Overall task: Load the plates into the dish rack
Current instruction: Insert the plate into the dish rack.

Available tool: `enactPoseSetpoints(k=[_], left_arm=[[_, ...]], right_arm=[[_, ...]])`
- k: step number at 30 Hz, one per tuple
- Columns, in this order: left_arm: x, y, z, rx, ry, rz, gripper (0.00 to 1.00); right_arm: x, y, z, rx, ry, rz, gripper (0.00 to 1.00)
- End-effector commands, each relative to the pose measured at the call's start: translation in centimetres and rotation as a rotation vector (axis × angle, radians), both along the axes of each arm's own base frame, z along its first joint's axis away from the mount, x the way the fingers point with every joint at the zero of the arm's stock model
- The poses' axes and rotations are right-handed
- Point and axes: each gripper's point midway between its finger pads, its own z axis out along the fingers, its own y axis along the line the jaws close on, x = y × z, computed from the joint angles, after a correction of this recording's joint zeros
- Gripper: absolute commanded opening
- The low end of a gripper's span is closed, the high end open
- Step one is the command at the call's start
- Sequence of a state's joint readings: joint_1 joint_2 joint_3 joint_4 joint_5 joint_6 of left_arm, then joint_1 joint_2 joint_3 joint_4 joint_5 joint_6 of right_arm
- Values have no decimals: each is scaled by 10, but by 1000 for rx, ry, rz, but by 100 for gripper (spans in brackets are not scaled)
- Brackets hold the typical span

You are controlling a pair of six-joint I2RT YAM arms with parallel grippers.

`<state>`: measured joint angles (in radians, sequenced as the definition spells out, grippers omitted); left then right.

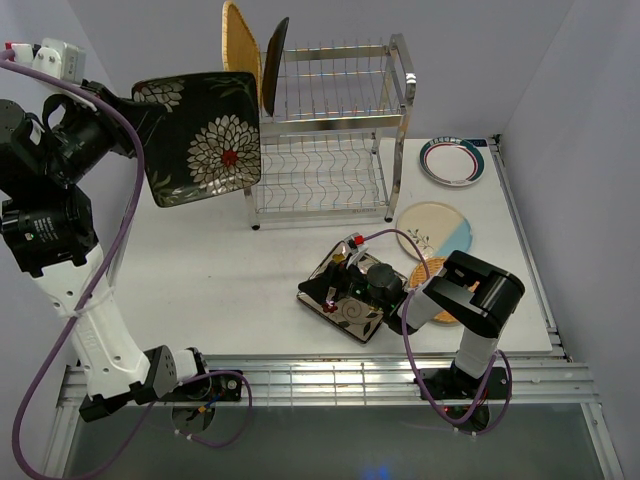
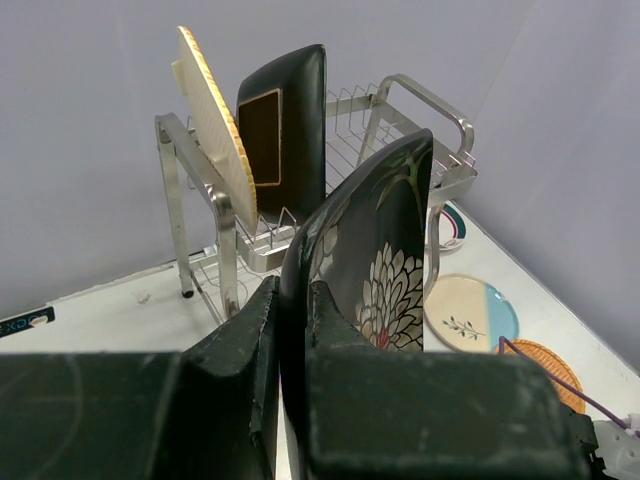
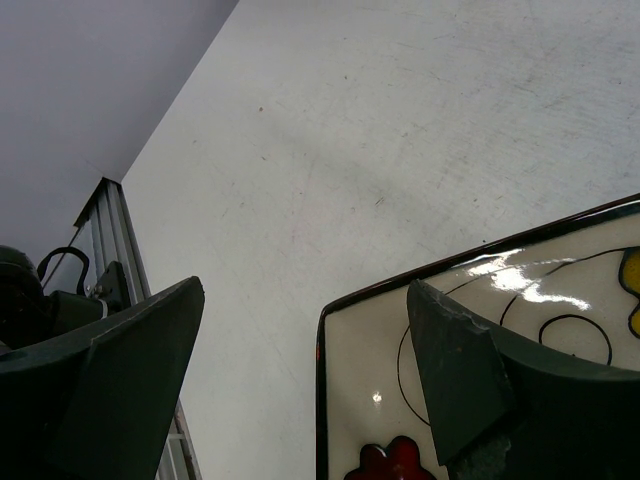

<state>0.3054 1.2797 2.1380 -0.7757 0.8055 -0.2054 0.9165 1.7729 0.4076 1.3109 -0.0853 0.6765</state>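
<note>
My left gripper (image 1: 142, 108) is shut on the edge of a black square plate with white flowers (image 1: 200, 135), held upright in the air to the left of the dish rack (image 1: 330, 130). In the left wrist view the plate (image 2: 380, 260) stands pinched in my gripper (image 2: 290, 300), its edge toward the rack (image 2: 235, 230). A woven plate (image 1: 240, 40) and a black square plate (image 1: 275, 65) stand in the rack's top tier. My right gripper (image 1: 335, 290) is open low over the cream floral square plate (image 1: 350, 305). One finger (image 3: 460, 370) is over the plate (image 3: 500, 300), the other (image 3: 130, 370) over the table.
A teal-rimmed white plate (image 1: 452, 160) lies at the back right. A cream-blue round plate (image 1: 435, 232) lies in front of it. An orange woven plate (image 1: 440, 300) lies partly under the right arm. The table's right edge runs close to these plates.
</note>
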Motion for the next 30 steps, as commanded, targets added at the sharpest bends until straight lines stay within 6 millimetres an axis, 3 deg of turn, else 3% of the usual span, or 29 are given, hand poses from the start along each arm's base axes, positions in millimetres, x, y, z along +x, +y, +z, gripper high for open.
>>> enactPoseSetpoints(k=[1, 5, 9, 17, 22, 24, 25, 27, 28, 30], left_arm=[[-19, -10, 30, 2, -121, -29, 0], [-25, -8, 38, 6, -154, -1, 0], [-45, -16, 54, 14, -207, -10, 0], [-55, -17, 56, 26, -260, 0, 0], [-45, -17, 50, 42, -288, 47, 0], [-31, -15, 41, 36, -265, 73, 0], [-28, -23, 38, 43, -265, 47, 0], [-15, -22, 32, 33, -255, 94, 0], [-19, -38, 32, 27, -260, 50, 0], [-14, -37, 30, 35, -264, 95, 0]], right_arm=[[-4, -8, 146, 465, -368, -8, 88], [-5, -7, 146, 469, -367, 1, 88], [-4, -5, 142, 463, -355, 5, 88], [-4, 10, 148, 488, -362, 56, 88], [0, 14, 143, 480, -348, 56, 87], [1, 17, 143, 479, -346, 57, 87], [2, 17, 143, 479, -345, 56, 87], [2, 17, 143, 479, -343, 55, 86], [2, 16, 142, 477, -343, 54, 86], [1, 14, 144, 479, -347, 49, 86]])
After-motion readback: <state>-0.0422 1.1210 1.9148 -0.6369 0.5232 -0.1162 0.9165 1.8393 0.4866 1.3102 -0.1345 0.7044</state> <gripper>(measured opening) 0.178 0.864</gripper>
